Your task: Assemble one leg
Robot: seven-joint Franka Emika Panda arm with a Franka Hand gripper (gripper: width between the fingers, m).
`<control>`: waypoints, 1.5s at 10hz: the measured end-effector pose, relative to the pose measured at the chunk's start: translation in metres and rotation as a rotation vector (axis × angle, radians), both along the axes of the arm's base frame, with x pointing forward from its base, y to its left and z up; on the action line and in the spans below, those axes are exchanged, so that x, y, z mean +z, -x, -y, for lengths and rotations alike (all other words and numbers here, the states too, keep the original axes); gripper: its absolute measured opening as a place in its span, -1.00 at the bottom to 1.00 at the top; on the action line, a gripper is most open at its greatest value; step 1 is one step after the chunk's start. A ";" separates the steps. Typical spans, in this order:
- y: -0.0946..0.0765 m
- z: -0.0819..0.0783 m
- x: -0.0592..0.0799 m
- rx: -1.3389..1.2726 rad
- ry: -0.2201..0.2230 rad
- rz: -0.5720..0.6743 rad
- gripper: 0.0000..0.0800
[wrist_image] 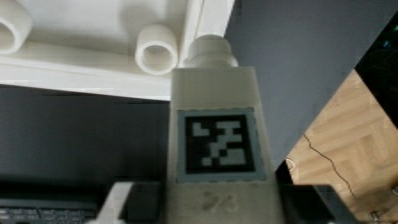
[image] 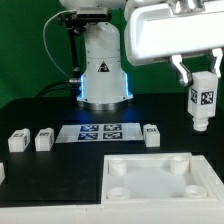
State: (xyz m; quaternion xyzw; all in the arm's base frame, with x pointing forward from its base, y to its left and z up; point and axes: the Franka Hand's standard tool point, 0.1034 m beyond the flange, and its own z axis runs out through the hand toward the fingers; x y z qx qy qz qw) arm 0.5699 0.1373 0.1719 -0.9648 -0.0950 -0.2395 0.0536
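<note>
My gripper (image: pixel 202 88) is shut on a leg (image: pixel 202 105), a small white block with a black-and-white tag, and holds it upright in the air at the exterior view's right, above the white square plate (image: pixel 150 178) with round corner sockets. In the wrist view the leg (wrist_image: pixel 221 130) fills the middle, gripped between my two fingers (wrist_image: pixel 143 205), its rounded peg end pointing away toward the plate's edge (wrist_image: pixel 89 70) and one socket (wrist_image: pixel 160 48).
Three more legs lie on the black table: two (image: pixel 17 141) (image: pixel 43 140) at the exterior view's left and one (image: pixel 151 135) beside the marker board (image: pixel 97 132). The robot base (image: pixel 104 75) stands behind.
</note>
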 end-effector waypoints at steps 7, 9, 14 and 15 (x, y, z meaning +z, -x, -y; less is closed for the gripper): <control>-0.040 -0.002 -0.006 0.005 -0.004 -0.013 -0.27; -0.046 0.001 -0.015 0.030 0.008 0.001 -0.27; -0.052 0.019 -0.029 0.045 0.032 0.029 -0.27; -0.054 0.020 -0.032 0.044 0.031 0.032 -0.27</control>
